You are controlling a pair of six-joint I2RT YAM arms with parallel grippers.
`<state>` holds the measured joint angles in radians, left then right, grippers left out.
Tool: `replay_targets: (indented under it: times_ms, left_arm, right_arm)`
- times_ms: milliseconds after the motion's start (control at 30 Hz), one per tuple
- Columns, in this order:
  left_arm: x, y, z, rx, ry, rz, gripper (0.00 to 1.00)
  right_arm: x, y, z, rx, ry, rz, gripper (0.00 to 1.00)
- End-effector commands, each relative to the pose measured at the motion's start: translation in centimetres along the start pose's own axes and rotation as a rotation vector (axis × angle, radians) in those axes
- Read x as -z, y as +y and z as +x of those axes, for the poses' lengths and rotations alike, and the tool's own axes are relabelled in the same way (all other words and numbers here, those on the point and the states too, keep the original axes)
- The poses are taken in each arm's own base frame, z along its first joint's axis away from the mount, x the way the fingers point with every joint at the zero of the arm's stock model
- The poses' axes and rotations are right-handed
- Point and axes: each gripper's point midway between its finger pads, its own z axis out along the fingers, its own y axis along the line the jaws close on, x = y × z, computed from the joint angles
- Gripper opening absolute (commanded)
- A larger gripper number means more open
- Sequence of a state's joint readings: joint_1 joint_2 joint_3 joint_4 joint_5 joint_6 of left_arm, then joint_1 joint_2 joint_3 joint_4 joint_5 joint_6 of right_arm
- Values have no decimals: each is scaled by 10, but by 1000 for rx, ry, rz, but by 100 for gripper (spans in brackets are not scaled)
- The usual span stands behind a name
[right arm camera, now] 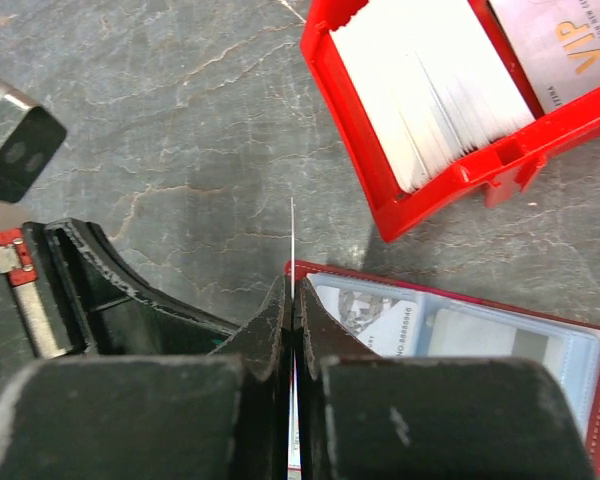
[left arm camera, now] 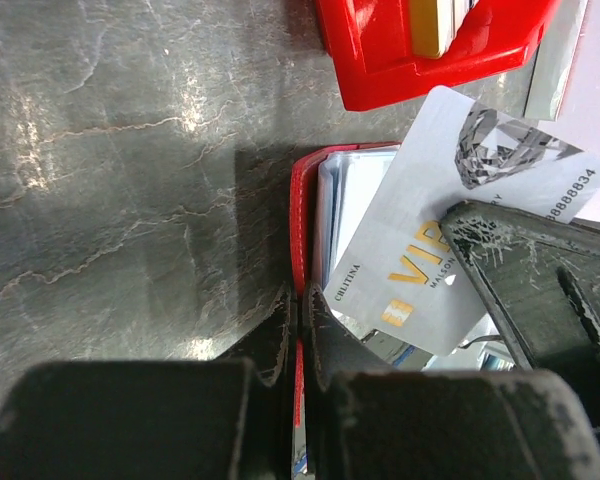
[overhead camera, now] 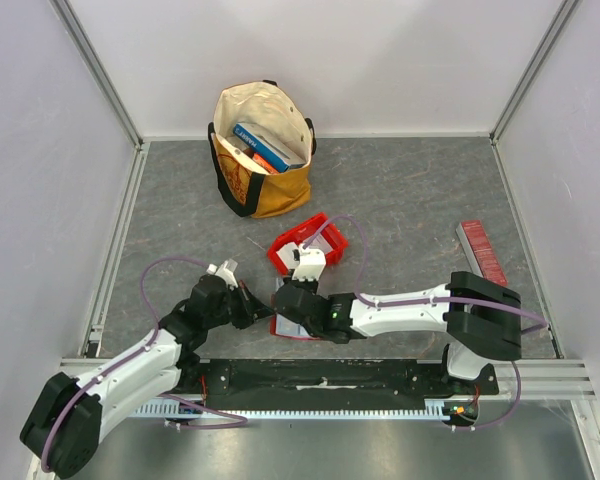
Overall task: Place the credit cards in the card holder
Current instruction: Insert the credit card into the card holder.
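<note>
Grey table [overhead camera: 410, 190] | left gripper [left arm camera: 300, 310] pinched tight on the red edge of the card holder [left arm camera: 302, 220], which lies open just beside the red bin [right arm camera: 350, 130] | right gripper [right arm camera: 292, 300] squeezed on one white card [left arm camera: 450, 200], slanted over the card holder | more cards [right arm camera: 420, 90] stand in the bin

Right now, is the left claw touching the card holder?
Touching. The left wrist view shows the left claw shut on the red cover edge of the card holder, which runs straight in between its jaws.
</note>
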<state>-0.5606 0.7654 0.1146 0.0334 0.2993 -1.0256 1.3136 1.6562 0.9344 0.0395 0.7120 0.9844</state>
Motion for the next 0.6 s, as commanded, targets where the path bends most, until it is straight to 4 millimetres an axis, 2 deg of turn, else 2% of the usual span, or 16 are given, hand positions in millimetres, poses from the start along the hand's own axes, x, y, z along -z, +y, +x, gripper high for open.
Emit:
replay_targets:
  times_ms: [0,567]
  left_arm:
    - [3,-9,1,8,13,30,2]
    - [4,-7,0,7,-2,25,2]
  right_arm:
    - [-1,-6,-10,23,-44,65,0]
    - [14,-23,-23,79,-55,114,0]
